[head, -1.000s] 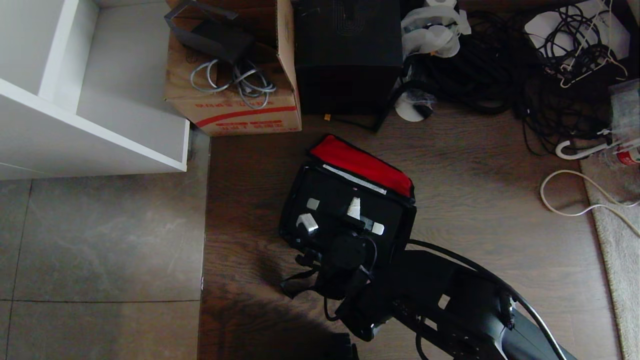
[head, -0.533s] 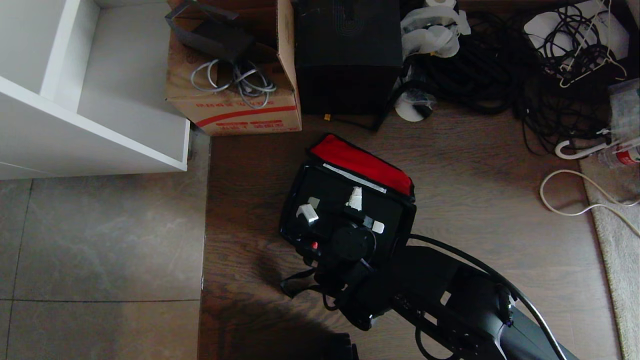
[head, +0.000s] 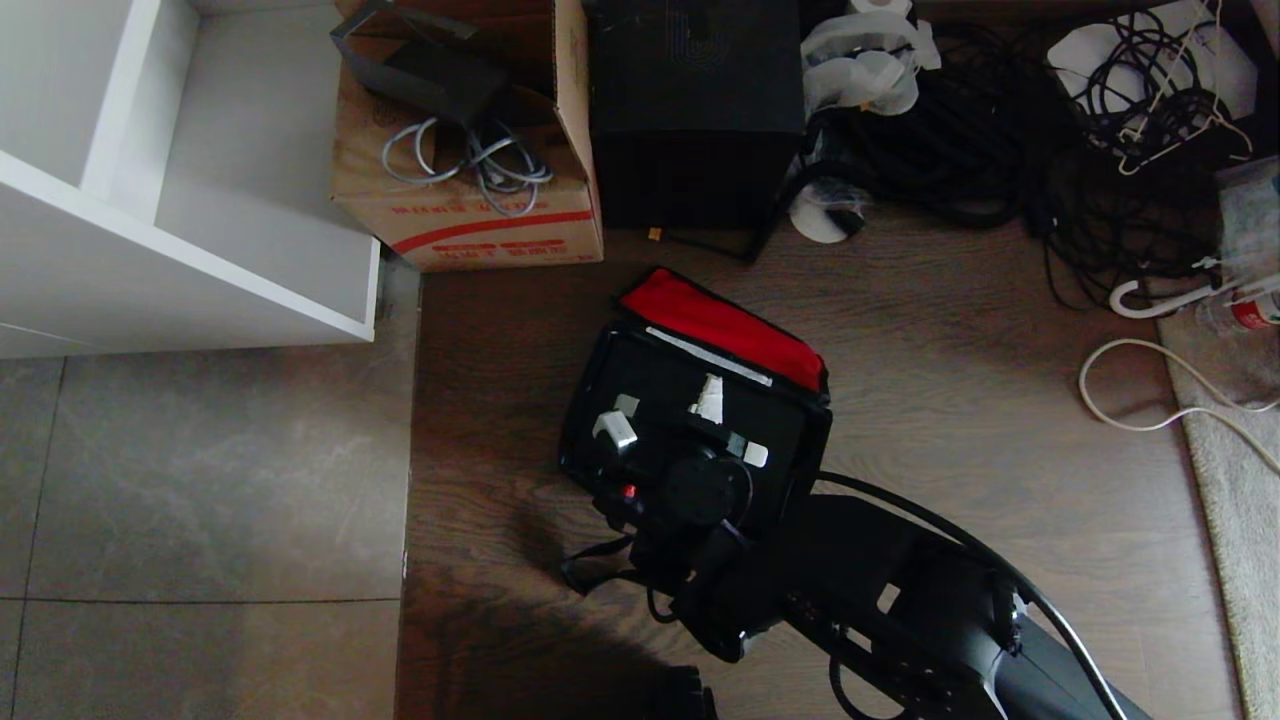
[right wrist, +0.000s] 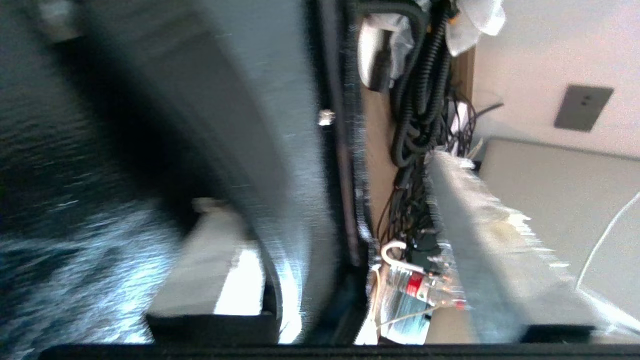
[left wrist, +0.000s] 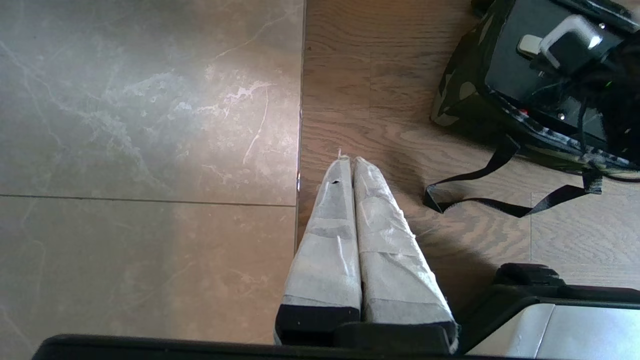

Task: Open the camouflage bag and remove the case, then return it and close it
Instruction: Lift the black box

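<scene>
The camouflage bag (head: 590, 400) (left wrist: 452, 92) lies open on the wood floor, its red-lined lid (head: 720, 322) folded back. The black case (head: 665, 385) (left wrist: 510, 65) sits inside it, top up, and its handle shows silver ends (head: 755, 455). My right gripper (head: 662, 414) (right wrist: 325, 180) hangs over the case, open. Its white-wrapped fingers (head: 710, 398) stand either side of the handle, which runs close to one finger (right wrist: 210, 260) and well apart from the other. My left gripper (left wrist: 350, 161) is shut and empty, parked over the seam between tile and wood. The bag's black strap (left wrist: 500, 200) trails on the floor.
Behind the bag stand a cardboard box (head: 465, 200) with cables and a taller plain black box (head: 695, 110). A white shelf unit (head: 180, 200) is at the far left. Tangled black cables (head: 1000, 130), a white cord (head: 1130, 390), a bottle (head: 1250, 310) and a rug's edge (head: 1235, 500) lie to the right.
My right gripper has moved farther over the case towards the red lid, and its fingers stand a little farther apart. The bag and case have stayed put.
</scene>
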Robot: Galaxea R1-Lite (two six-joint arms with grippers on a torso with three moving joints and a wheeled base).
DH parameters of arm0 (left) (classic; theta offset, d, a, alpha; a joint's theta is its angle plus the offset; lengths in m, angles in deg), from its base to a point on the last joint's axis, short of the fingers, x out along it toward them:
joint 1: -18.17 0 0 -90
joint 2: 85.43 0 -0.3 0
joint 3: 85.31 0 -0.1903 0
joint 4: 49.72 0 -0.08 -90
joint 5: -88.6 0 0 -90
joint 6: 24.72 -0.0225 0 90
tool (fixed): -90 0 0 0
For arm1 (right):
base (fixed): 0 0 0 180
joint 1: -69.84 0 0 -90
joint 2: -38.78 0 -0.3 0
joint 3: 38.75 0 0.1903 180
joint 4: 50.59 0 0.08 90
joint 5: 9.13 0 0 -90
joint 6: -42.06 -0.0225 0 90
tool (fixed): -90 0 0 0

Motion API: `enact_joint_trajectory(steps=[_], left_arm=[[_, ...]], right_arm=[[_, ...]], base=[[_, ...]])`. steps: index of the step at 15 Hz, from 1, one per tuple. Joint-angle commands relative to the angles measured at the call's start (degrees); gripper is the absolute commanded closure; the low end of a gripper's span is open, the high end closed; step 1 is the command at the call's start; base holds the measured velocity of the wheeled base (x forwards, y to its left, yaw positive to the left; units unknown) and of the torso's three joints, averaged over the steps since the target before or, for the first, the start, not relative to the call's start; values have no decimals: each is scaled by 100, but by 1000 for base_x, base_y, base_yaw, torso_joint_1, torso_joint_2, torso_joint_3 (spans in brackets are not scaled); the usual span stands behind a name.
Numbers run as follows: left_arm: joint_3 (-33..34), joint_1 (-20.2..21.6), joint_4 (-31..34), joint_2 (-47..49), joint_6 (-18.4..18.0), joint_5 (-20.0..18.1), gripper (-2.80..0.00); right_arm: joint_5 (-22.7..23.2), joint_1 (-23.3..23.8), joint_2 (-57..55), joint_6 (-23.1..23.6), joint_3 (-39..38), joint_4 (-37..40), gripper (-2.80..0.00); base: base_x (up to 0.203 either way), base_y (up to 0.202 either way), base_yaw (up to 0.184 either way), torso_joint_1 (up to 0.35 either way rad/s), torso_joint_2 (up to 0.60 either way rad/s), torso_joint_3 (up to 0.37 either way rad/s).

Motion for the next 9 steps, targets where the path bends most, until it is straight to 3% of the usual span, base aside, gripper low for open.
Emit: enact_joint_trajectory(steps=[1,9], left_arm=[[53,0,-2,-1,2,2,0],[53,0,-2,7,2,2,0]], right_arm=[[-139,2,-74,25,-32,-30,0],[-297,-116,-53,-208,-57,-30,0]], base=[[0,0,0,0,0,0],[0,0,0,0,0,0]])
